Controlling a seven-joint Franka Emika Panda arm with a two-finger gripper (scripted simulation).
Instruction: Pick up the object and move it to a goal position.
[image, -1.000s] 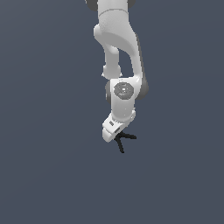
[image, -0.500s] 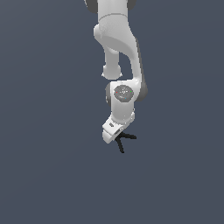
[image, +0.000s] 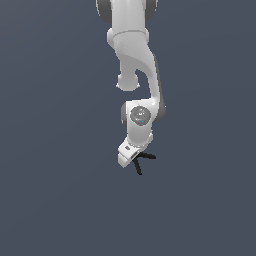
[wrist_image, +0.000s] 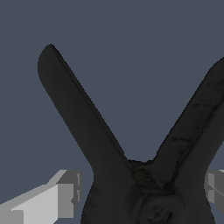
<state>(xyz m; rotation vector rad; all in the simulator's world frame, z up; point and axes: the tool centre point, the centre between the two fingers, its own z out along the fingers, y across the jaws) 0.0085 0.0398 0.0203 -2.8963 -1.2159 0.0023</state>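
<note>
The object, a small black spring clamp (image: 142, 161), lies on the dark grey floor with its two thin handles splayed. In the wrist view it (wrist_image: 131, 175) fills the picture, its handles spreading away in a V. Its red-orange tip is hidden. My white gripper (image: 131, 156) is down at the clamp, tilted, on the exterior view's left side of it. In the wrist view my gripper (wrist_image: 142, 197) straddles the clamp's pivot, with one light grey finger (wrist_image: 57, 199) on each side. The fingers stand close to the black body, and the jaws are open.
The white arm (image: 137, 75) comes down from the top of the exterior view and ends over the clamp. A plain dark grey floor (image: 50, 200) lies all around. Nothing else shows.
The arm has sunk slightly toward the clamp. The clamp lies in the same place.
</note>
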